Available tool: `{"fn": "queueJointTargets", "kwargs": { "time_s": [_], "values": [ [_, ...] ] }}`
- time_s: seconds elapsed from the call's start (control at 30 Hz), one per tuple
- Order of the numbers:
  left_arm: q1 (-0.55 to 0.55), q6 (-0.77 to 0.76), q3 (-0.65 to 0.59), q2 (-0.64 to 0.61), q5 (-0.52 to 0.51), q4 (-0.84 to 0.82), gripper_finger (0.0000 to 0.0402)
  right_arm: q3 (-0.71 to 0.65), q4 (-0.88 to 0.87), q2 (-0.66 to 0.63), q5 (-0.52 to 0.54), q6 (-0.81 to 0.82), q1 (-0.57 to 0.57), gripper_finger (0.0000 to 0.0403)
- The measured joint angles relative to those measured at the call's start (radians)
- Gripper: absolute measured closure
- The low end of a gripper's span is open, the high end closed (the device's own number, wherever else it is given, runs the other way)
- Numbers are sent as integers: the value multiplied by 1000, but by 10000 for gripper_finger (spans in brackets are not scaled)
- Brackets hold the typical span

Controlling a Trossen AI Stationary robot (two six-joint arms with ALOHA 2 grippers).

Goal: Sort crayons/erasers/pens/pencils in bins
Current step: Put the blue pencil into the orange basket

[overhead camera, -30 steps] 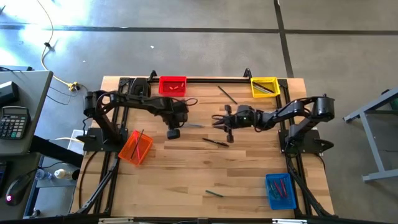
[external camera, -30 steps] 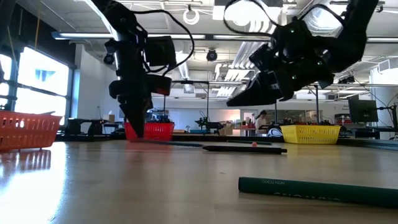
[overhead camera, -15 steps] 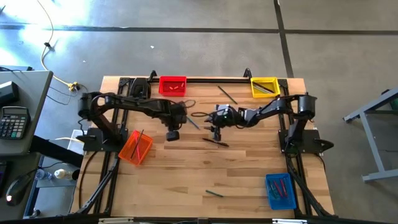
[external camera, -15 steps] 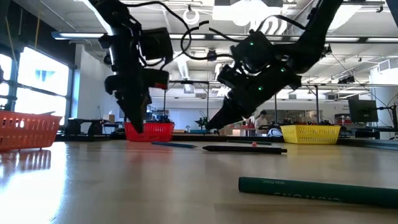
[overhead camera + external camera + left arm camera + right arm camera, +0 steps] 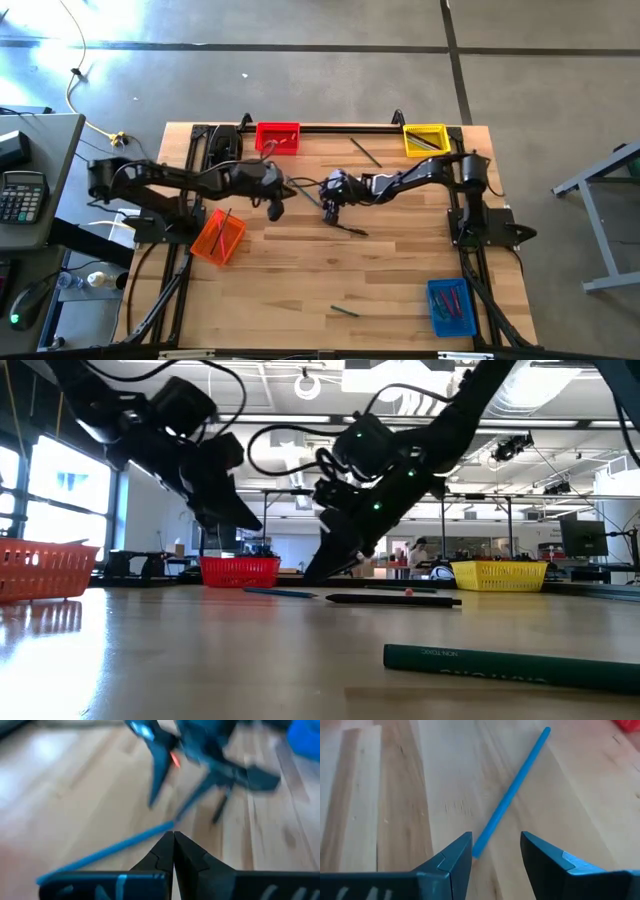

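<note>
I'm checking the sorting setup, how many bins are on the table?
4: red bin and yellow bin along the far edge, orange bin tilted at left, blue bin near right corner.

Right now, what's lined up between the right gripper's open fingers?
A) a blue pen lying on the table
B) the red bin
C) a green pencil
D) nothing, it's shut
A: the right wrist view shows the right gripper open, with the near end of the blue pen lying flat on the wooden table just ahead of the gap between its fingers.
</note>
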Motion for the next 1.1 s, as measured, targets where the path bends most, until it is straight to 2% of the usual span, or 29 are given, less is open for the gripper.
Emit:
{"fn": "queueJointTargets", "kwargs": {
  "time_s": [0.13,0.27,0.57,0.77,1.1],
  "values": [
    [1,-23,-76,-42,-40,132,401,60,-55,42,28,25,14,242],
    [1,-37,-114,-57,-46,191,401,99,-81,69,33,76,14,253],
    [2,-58,-146,-57,-61,271,401,109,-118,102,100,149,13,340],
    [2,-109,-146,-57,-44,310,401,108,-133,105,125,134,14,391],
    [0,-98,-146,-57,-10,397,401,100,-175,58,163,154,12,393]
  ]
}}
